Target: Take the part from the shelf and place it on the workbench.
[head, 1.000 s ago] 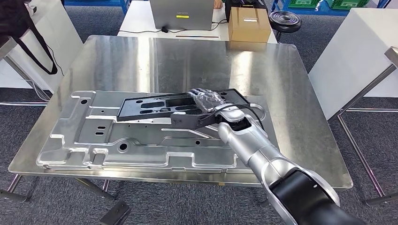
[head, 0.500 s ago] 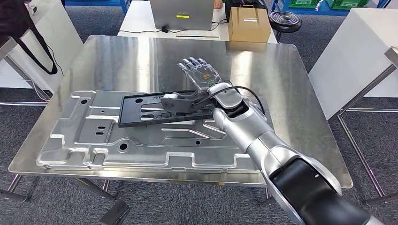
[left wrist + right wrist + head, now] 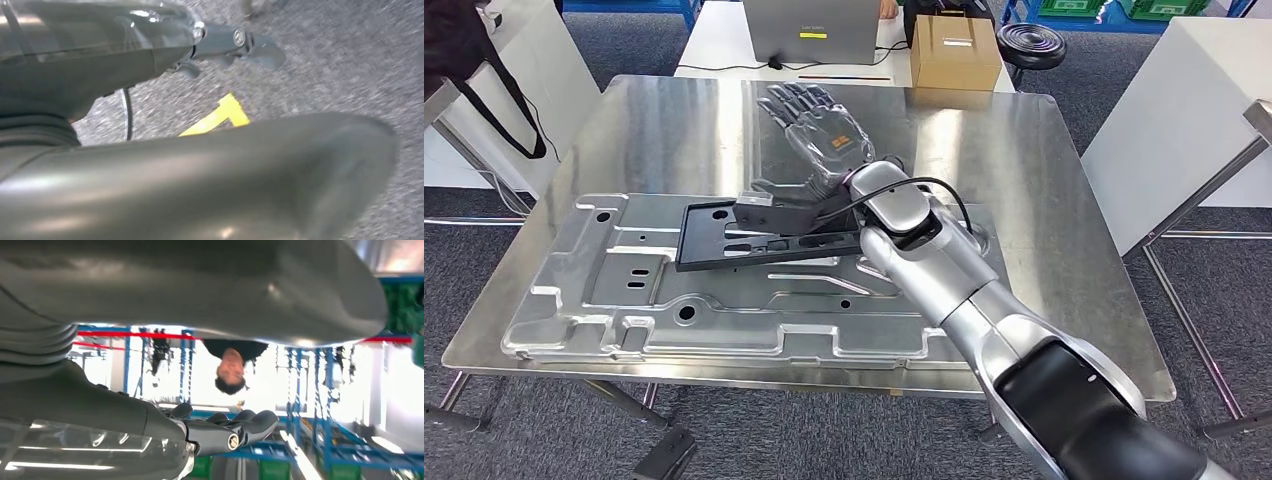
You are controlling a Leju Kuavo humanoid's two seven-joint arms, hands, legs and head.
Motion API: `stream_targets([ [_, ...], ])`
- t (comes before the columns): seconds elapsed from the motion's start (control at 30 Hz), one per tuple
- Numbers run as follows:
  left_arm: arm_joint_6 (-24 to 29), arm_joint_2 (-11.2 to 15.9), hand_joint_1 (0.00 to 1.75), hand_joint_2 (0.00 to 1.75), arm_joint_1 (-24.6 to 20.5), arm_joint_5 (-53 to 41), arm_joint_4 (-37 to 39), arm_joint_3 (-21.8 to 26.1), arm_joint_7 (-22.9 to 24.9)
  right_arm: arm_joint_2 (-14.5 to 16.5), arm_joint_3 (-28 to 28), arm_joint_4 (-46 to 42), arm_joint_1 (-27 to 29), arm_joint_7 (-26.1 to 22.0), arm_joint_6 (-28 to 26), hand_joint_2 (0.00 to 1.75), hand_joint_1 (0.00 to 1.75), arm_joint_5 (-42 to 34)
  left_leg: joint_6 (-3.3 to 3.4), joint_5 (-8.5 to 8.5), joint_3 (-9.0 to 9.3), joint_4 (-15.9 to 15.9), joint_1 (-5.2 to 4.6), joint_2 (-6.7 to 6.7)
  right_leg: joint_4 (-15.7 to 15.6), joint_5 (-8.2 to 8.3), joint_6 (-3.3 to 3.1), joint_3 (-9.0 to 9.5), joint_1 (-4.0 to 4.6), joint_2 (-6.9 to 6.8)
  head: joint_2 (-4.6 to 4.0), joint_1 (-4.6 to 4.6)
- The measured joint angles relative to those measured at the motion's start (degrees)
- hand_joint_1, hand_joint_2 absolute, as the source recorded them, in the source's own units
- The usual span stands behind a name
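Now our right robot hand (image 3: 819, 135) was lifted off the part (image 3: 754, 233), fingers spread and holding nothing, raised higher above the desk (image 3: 1044, 180) than half a second earlier, when it hung just over the part's far end. A second back it lay on that end. The part lay flat on the panel (image 3: 624, 300), slightly shifted. We judged the placing done and the arm retreating. Our left robot hand (image 3: 225, 45) hung over the floor, apparently holding nothing, its fingers too blurred to read.
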Motion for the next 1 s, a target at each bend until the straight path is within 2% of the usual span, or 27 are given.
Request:
stream_targets([
  [0.27, 0.2, 0.3, 0.00, 0.00, 0.0, 0.4, -0.2, 0.2, 0.4, 0.3, 1.1, -7.4, 1.2, -0.3, 1.4, 0.00, 0.00, -0.1, 0.18, 0.00, -0.07, 0.1, -0.48, -0.01, -0.2, 0.16, 0.28, 0.01, -0.40, -0.01, 0.00, -0.08],
  [0.33, 0.2, 0.3, 0.00, 0.00, -0.1, 0.5, -0.3, 0.2, 0.4, 0.4, 1.5, -8.7, 1.4, -0.3, 1.7, 0.00, 0.00, -0.2, 0.48, 0.40, 0.14, -0.4, -0.09, 0.17, 0.2, -0.34, 0.49, -0.14, -0.40, 0.00, 0.00, -0.05],
  [0.4, 0.3, 0.3, 0.00, 0.00, -0.1, 0.6, -0.4, 0.2, 0.3, 0.3, 1.8, -9.6, 1.6, -0.3, 2.1, 0.00, 0.00, -0.5, 0.79, 0.81, 0.33, -0.8, 0.42, 0.46, 3.6, -2.87, 0.83, -1.56, -0.54, 0.00, 0.00, 0.33],
  [0.47, 0.3, 0.3, 0.00, 0.00, -0.1, 0.7, -0.5, 0.2, 0.3, 0.0, 2.1, -10.0, 2.1, -0.3, 2.5, 0.00, 0.00, -0.9, 0.87, 0.87, 0.27, -0.8, 0.61, 0.62, 10.4, -6.36, 1.26, -4.52, -0.98, -0.02, 0.00, 0.76],
  [0.5, 0.3, 0.3, 0.00, 0.00, -0.1, 0.8, -0.5, 0.3, 0.3, -0.2, 2.2, -10.0, 2.5, -0.3, 2.7, 0.00, 0.00, -1.0, 0.84, 0.87, 0.24, -0.8, 0.73, 0.68, 13.3, -7.25, 1.51, -5.80, -1.26, -0.03, 0.00, 0.86],
  [0.53, 0.3, 0.3, 0.00, 0.00, 0.0, 0.8, -0.5, 0.3, 0.3, -0.4, 2.3, -10.0, 2.9, -0.3, 2.7, 0.00, 0.00, -1.1, 0.77, 0.86, 0.20, -0.8, 0.91, 0.71, 14.7, -7.10, 1.79, -6.38, -1.53, -0.05, 0.00, 0.95],
  [0.57, 0.3, 0.3, 0.00, 0.00, 0.0, 0.9, -0.5, 0.3, 0.4, -0.6, 2.5, -10.0, 3.2, -0.3, 2.7, 0.00, 0.00, -1.2, 0.60, 0.83, 0.18, -0.7, 1.14, 0.72, 13.8, -5.85, 2.09, -5.96, -1.84, -0.09, 0.00, 1.06],
  [0.63, 0.3, 0.3, 0.00, 0.00, 0.0, 1.0, -0.5, 0.3, 0.4, -0.8, 2.7, -10.1, 3.4, -0.3, 2.7, 0.00, 0.00, -1.3, -0.16, 0.69, 0.13, -0.5, 1.63, 0.73, 7.3, -2.06, 2.82, -2.85, -2.53, -0.27, 0.00, 1.34],
  [0.67, 0.4, 0.3, 0.00, 0.00, 0.0, 1.0, -0.5, 0.3, 0.4, -0.8, 2.9, -10.1, 3.3, -0.3, 2.7, 0.00, 0.00, -1.3, -0.72, 0.66, 0.00, -0.4, 1.70, 0.69, 4.1, -0.77, 3.09, -1.22, -2.58, -0.24, 0.00, 1.59],
  [0.7, 0.4, 0.3, 0.00, 0.00, 0.0, 1.1, -0.5, 0.3, 0.5, -0.9, 3.0, -10.2, 3.4, -0.3, 2.7, 0.00, 0.00, -1.3, -1.29, 0.74, -0.14, -0.3, 1.68, 0.63, 2.0, -0.20, 3.23, -0.18, -2.56, -0.19, 0.00, 1.78],
  [0.77, 0.4, 0.3, 0.00, 0.00, 0.1, 1.2, -0.5, 0.3, 0.5, -1.0, 3.1, -10.3, 3.5, -0.3, 2.7, 0.00, 0.00, -1.4, -2.25, 1.13, -0.40, -0.4, 1.56, 0.51, 1.2, -0.43, 2.93, 0.11, -2.17, 0.01, 0.00, 1.84],
  [0.83, 0.4, 0.2, 0.00, 0.00, 0.1, 1.2, -0.5, 0.3, 0.6, -1.0, 3.2, -10.3, 3.6, -0.3, 2.7, 0.00, 0.00, -1.4, -2.86, 0.92, -0.58, -0.4, 1.69, 0.56, 1.0, -0.33, 2.01, -0.31, -2.35, -0.04, 0.00, 1.31],
  [0.87, 0.4, 0.2, 0.00, 0.00, 0.1, 1.2, -0.5, 0.3, 0.6, -1.0, 3.2, -10.4, 3.6, -0.3, 2.8, 0.00, 0.00, -1.4, -2.97, -0.07, -0.95, 0.6, 1.70, 0.63, 1.0, -0.12, 1.39, -0.52, -2.43, -0.09, 0.00, 0.92],
  [0.9, 0.4, 0.1, 0.00, 0.00, 0.1, 1.3, -0.5, 0.2, 0.6, -0.9, 3.2, -10.5, 3.6, -0.3, 2.8, 0.00, 0.00, -1.4, -2.95, -1.81, -1.69, 2.7, 1.61, 0.68, 0.8, 0.14, 0.75, -0.72, -2.47, -0.18, 0.00, 0.44],
  [0.97, 0.4, 0.1, 0.00, 0.00, 0.1, 1.4, -0.5, 0.2, 0.6, -0.9, 3.3, -10.6, 3.7, -0.3, 3.0, 0.00, 0.00, -1.4, -2.78, -6.24, -4.21, 10.1, 1.20, 0.67, 0.8, 0.67, -0.34, -1.35, -2.13, -0.29, 0.00, -0.40],
  [1.0, 0.5, 0.1, 0.00, 0.00, 0.1, 1.4, -0.5, 0.2, 0.6, -0.9, 3.4, -10.7, 3.7, -0.3, 3.2, 0.00, 0.00, -1.4, -2.71, -7.76, -5.28, 13.6, 0.97, 0.64, 0.9, 0.98, -0.68, -1.74, -1.91, -0.32, 0.00, -0.62],
])
